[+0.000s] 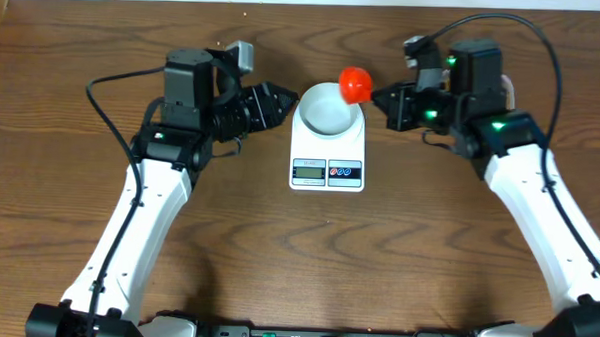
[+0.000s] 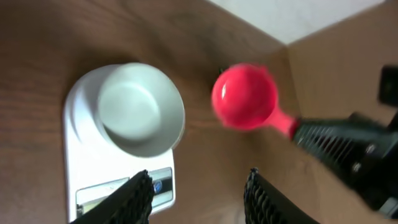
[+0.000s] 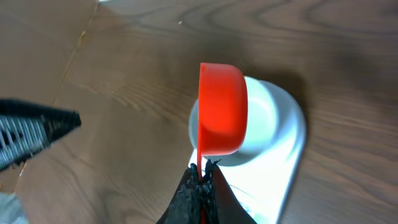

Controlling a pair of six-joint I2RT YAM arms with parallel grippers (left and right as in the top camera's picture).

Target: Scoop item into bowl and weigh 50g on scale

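Note:
The white scale [image 1: 328,149] lies at mid-table with the pale bowl [image 1: 325,109] on it; the bowl [image 2: 140,109] looks empty. My right gripper [image 1: 382,99] is shut on the thin handle of a red scoop [image 1: 356,83]. The scoop [image 3: 222,109] is tipped on its side over the bowl's [image 3: 273,118] right edge. Its cup [image 2: 244,96] faces the left wrist camera and shows nothing inside. My left gripper [image 1: 287,98] stands open just left of the bowl, with nothing between its fingers [image 2: 140,193]. The beans are out of view.
Black cables [image 1: 108,82] loop behind both arms. A cardboard panel [image 2: 348,68] and a white wall [image 2: 298,15] stand at the table's far edge. Bare wood [image 1: 322,249] stretches in front of the scale.

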